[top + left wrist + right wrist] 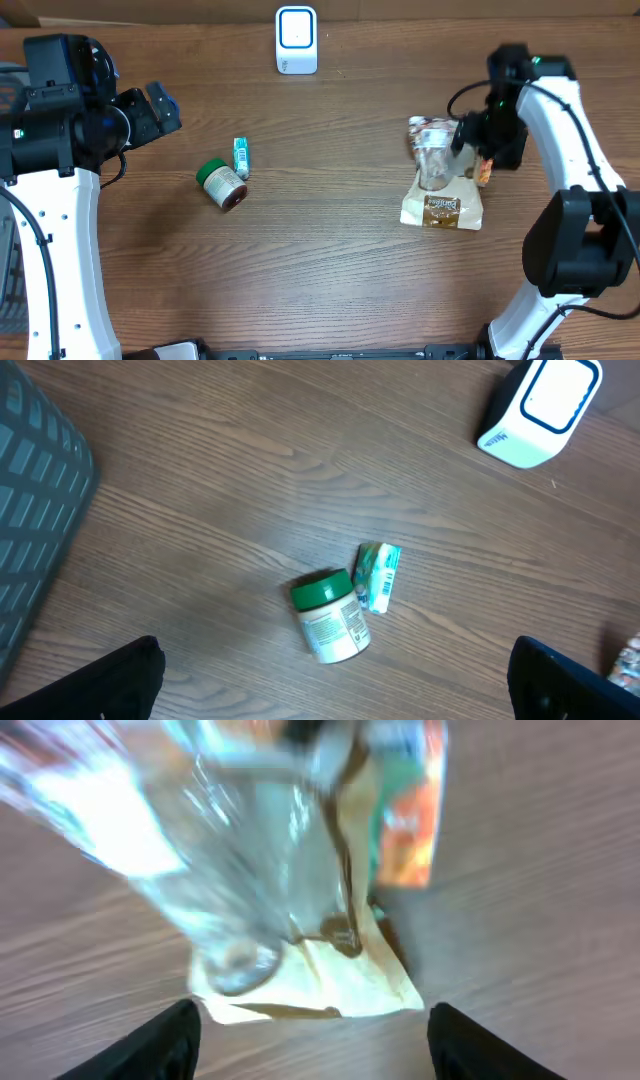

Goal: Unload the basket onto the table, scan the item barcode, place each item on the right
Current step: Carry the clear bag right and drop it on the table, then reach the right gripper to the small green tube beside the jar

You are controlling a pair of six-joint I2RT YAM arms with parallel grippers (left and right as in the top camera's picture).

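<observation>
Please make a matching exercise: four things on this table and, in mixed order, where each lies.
1. white scanner box with blue-edged screen
2. white jar with green lid
3. small green-and-white packet
4. beige paper pouch

A. on the right side
B. at the back, in the middle
C. tipped over, left of centre
D. next to the jar's lid

Pairs: 1-B, 2-C, 3-D, 4-A

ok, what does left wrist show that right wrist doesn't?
Left wrist only: green-lidded jar lying on its side, small green packet beside it, white scanner at top right, grey ribbed bin at the left edge. Right wrist only: a blurred close-up of a clear plastic bottle on a tan pouch, with an orange packet beside them. Both: only the wooden table for certain.
</observation>
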